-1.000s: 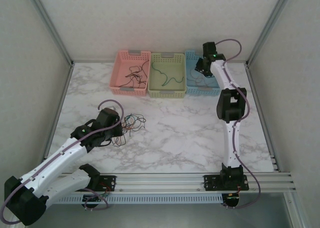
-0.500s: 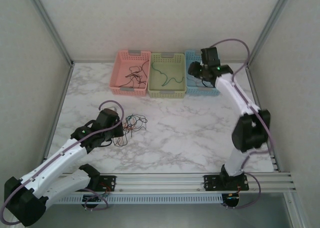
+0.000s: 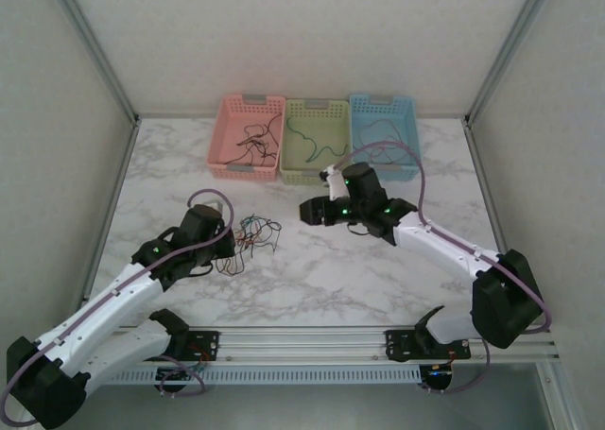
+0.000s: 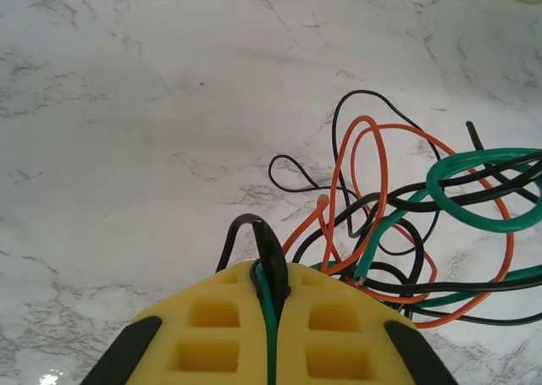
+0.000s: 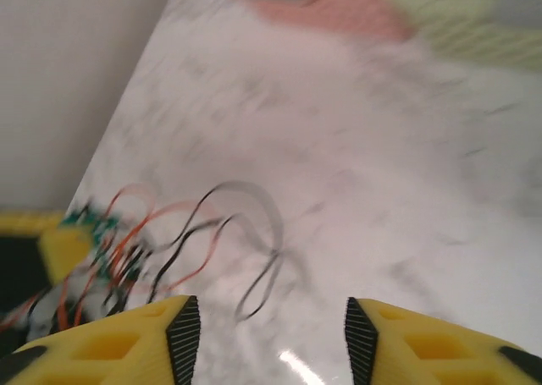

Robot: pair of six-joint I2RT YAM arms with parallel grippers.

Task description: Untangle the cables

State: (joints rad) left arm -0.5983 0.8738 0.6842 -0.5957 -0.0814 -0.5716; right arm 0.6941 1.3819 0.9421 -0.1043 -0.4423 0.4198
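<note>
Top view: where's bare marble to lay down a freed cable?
Bare marble between the cable tangle and the right arm, along the near rail; also left of the pink basket. Crowded: the tangle, pinched by the left end effector, with the open right end effector close by.

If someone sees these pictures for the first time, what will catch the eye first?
A tangle of black, green and orange cables lies on the table left of centre, and the left gripper is shut on a black and a green strand. The right gripper hangs open above the table, facing the tangle. At the back stand a pink basket, a green basket and a blue basket.
</note>
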